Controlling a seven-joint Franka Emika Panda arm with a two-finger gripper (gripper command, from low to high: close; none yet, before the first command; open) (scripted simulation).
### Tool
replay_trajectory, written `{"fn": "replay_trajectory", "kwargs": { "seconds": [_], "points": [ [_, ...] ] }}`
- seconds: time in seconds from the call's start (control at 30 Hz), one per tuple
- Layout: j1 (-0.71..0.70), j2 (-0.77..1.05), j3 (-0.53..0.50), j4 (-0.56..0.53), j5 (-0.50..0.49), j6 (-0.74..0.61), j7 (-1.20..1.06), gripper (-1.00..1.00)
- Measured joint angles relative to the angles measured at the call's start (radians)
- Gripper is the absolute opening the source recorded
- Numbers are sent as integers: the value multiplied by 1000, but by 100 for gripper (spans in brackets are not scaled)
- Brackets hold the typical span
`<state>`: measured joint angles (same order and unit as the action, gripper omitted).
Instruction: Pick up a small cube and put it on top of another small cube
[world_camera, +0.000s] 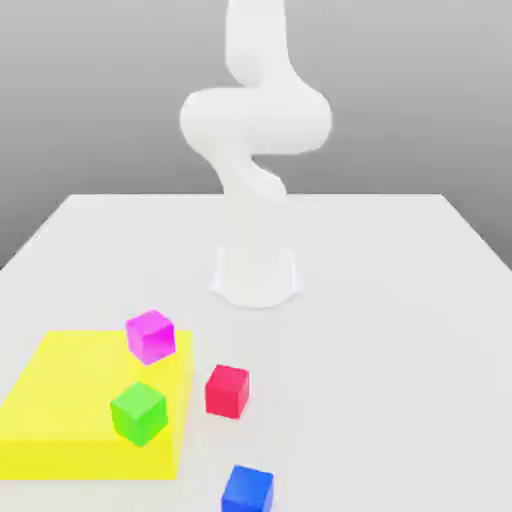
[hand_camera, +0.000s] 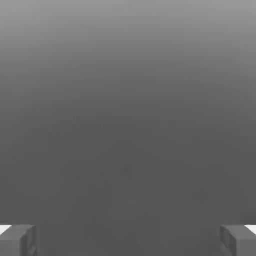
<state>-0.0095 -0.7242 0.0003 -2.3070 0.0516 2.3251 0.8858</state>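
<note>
Here, my pincer (hand_camera: 128, 240) is spread wide: in the hand view its two grey fingertips (hand_camera: 17, 240) sit at opposite edges with a broad gap between them, pinching nothing, and beyond them lies a plain grey backdrop.

In the exterior view my white arm (world_camera: 256, 130) rises from its round base (world_camera: 256, 275) on the white tabletop (world_camera: 400, 300), twisting upward out of the picture.

The small bright blue cube (world_camera: 247, 489) sits on the bare table at the near edge, well apart from my base. Just beyond it, between it and the base, stands a small red cube (world_camera: 227, 390), beside the edge of a flat yellow square mat (world_camera: 60, 400). On that mat rest a small green cube (world_camera: 138, 412) and, farther back at the mat's corner, a small magenta cube (world_camera: 151, 335). None of the cubes touch one another.
</note>
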Motion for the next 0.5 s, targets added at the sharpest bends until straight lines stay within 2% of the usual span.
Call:
{"fn": "replay_trajectory", "kwargs": {
  "seconds": [0.27,0.5],
  "points": [
    [-40,247,33,-21,140,76,299,0],
    [-77,458,82,-40,195,146,601,0]
  ]
}}
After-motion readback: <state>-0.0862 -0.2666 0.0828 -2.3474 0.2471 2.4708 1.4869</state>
